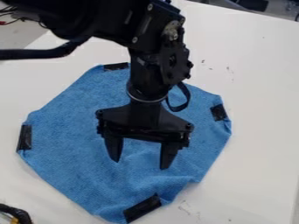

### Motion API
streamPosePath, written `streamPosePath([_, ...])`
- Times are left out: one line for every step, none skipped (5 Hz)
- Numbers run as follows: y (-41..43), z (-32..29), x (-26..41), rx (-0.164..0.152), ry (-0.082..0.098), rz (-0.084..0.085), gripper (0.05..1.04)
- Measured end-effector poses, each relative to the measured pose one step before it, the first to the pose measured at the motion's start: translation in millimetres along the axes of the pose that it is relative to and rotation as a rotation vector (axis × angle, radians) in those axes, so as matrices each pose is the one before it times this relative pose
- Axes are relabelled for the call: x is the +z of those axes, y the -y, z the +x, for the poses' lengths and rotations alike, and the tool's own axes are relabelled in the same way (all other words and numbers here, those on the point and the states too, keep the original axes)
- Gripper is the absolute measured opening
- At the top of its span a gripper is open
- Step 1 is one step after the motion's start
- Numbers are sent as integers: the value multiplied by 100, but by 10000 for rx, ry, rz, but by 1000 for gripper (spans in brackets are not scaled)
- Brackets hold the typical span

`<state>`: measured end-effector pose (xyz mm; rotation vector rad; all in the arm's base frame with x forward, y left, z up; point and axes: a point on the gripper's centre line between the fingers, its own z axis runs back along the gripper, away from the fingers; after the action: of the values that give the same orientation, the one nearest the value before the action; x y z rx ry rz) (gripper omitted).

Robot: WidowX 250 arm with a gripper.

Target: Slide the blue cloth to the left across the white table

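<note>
My arm [108, 19] gets cut off at top left. My gripper [140, 165] hides part of the blue cloth [76, 175]; can't tell if I touch it. Black cable [35, 53] clipped at left edge. Table specks [203, 61] too small to identify.

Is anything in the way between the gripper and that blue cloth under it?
Nothing visible stands between the open gripper and the blue cloth. The black strips sit at the cloth's edges, off to the sides.
</note>
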<state>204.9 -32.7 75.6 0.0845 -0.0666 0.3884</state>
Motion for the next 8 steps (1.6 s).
streamPosePath([-156, -149, -449, -84, -118, 79, 1001])
streamPosePath([-2825, 1141, -1577, 246, 108, 0, 1001])
streamPosePath([-3121, 803, -1692, 62, 188, -25, 1001])
streamPosePath([-3263, 664, -1998, 33, -15, -17, 1001])
streamPosePath([-1540, 222, -2395, -77, 63, -284, 1001])
streamPosePath([-1366, 1128, -467, -143, 365, -177, 1001])
streamPosePath([-1797, 862, -7, -266, -105, 300, 955])
streamPosePath([55, 188, -145, 100, 58, -125, 746])
